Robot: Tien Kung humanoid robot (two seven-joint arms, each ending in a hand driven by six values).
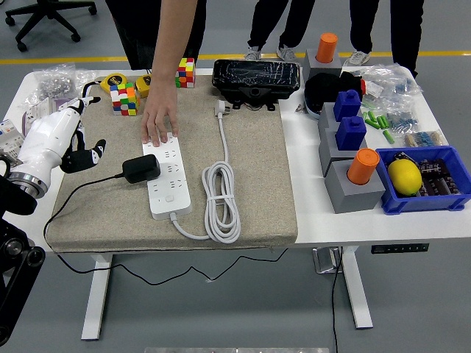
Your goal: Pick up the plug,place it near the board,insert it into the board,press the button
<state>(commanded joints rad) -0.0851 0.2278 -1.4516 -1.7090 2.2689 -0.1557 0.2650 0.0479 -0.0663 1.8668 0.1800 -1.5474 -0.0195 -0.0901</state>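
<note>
A white rectangular power strip [168,176] lies lengthwise on a beige fabric mat [257,184] that covers the left and middle of the white table [316,213]. A black boxy plug adapter [141,168] sits against the strip's left edge about halfway along it, seated at the sockets there, and its thin black cord [73,202] trails left over the mat and off the table's near edge. The strip's own white cable [221,198] is looped in a coil just to the right of it, ending in a white plug [221,109] near the mat's far edge. The robot's left hand [73,143], white-shelled with black fingers [94,153], hovers over the mat's left edge, near the adapter but apart from it; the fingers are loosely spread and hold nothing. The right hand does not appear. A person standing at the far side reaches down with one hand [160,121], palm flat on the far end of the strip. Two multicoloured puzzle cubes [124,98] [186,73] stand on the far part of the mat, and a black wrapped box [256,79] sits at its far edge. On the right, a blue plastic bin [441,200] holds a yellow lemon [404,176], beside grey blocks [352,193] topped with orange caps [363,166].
</note>
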